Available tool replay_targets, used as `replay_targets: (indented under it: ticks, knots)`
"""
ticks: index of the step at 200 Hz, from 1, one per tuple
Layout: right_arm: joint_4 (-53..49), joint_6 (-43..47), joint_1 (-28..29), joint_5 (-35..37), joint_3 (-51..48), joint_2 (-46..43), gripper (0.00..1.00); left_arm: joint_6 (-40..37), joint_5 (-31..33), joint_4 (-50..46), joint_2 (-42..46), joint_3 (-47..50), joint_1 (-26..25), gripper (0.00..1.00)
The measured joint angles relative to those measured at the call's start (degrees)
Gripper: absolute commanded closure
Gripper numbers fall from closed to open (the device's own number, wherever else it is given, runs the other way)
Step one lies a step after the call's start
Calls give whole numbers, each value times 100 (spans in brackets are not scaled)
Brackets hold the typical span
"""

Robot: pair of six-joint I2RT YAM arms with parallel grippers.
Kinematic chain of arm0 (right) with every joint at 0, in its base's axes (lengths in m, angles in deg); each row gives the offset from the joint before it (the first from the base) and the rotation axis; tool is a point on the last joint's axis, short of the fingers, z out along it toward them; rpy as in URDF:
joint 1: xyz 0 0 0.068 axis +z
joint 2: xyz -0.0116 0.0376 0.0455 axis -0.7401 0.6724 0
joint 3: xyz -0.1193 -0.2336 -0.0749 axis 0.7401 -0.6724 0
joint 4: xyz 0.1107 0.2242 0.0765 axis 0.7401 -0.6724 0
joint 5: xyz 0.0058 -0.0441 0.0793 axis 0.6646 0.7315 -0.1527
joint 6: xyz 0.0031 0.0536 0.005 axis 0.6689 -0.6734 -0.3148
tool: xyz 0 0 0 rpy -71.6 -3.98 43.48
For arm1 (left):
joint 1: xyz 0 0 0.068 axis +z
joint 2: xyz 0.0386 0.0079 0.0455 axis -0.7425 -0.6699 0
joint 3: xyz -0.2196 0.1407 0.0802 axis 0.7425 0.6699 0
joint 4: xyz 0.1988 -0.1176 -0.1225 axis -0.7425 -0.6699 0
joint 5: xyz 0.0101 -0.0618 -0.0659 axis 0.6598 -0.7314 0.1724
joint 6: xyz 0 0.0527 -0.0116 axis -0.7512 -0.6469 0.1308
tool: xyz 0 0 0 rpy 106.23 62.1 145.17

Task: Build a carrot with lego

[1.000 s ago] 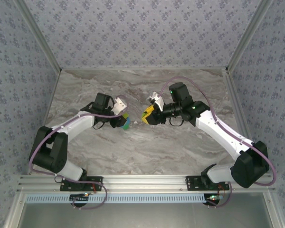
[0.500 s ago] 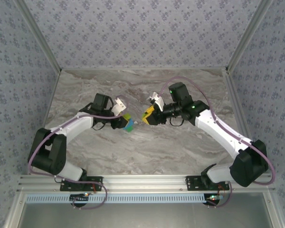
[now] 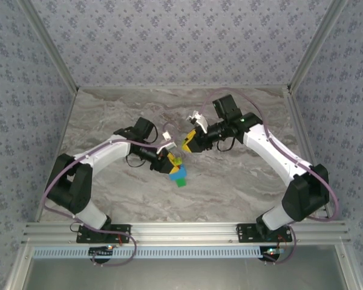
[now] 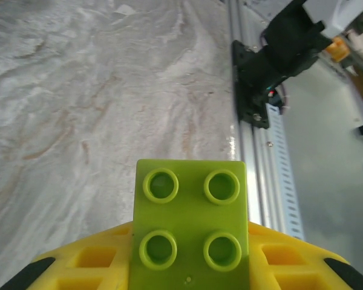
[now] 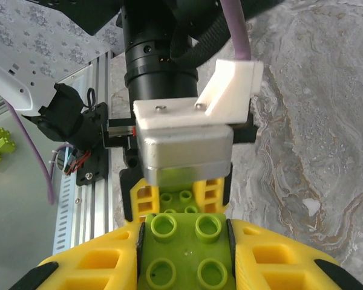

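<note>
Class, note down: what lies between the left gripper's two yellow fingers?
A lime-green brick, four studs toward the camera, sits between the left gripper's fingers; the left wrist view shows it.

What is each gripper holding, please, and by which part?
Left gripper holds the partial carrot by its lime-green end; right gripper pinches a lime-green brick by its sides.

White arms, black joints, purple cables, yellow gripper fingers, seemingly ribbed.

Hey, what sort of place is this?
Probably a robot lab test cell: left arm and right arm bolted to an aluminium rail, a marble-patterned table, patterned backdrop walls around it.
</note>
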Motion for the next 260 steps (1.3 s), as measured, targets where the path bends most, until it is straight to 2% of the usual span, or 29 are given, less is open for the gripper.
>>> replay_targets:
  ticks: [36,68,125,260]
  knots:
    - [-431,258,0,-9,90,192,80,-516,-468,-717,-173,-201,11,80]
    - [-608,369,87,-7,90,332,80,-673,-643,-946,-173,-258,11,81]
    - [-520,374,369,-9,90,590,81,-664,-654,-929,-173,-262,11,84]
    - [-623,494,393,-413,116,739,81,-511,-592,-774,-173,-262,13,88]
